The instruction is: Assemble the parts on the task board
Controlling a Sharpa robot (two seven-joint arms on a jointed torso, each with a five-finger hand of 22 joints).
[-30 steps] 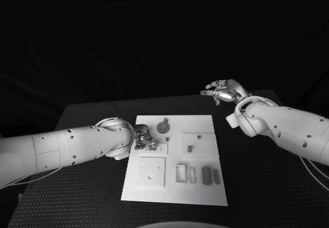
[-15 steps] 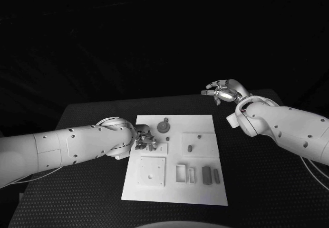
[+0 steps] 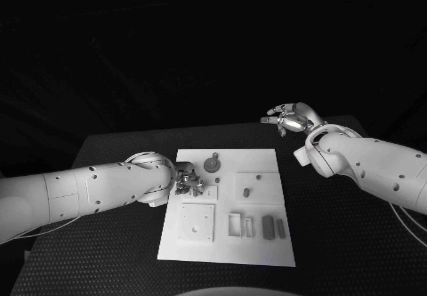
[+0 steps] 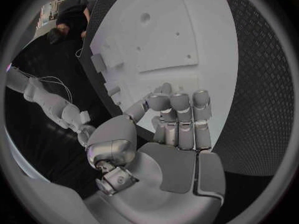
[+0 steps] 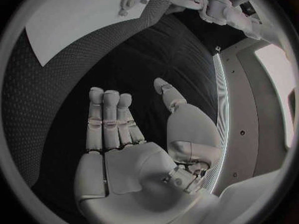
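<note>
A black textured table [image 3: 107,234] lies underneath.

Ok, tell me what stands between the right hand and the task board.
Nothing visible does. The right hand hangs open above the table's far right, off the task board; only bare black table lies between them. The left hand works at the board's opposite edge.

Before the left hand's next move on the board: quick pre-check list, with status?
1. Left hand over the task board, at its left edge: ok.
2. Left hand holding a part: cannot tell; fingers lie together, nothing visible in them.
3. Right hand off the board, raised beyond its far right corner, fingers apart, holding nothing: ok.
4. Round part lying on the board near the left hand: ok.
5. Slot parts at the near edge unobstructed: ok.
</note>
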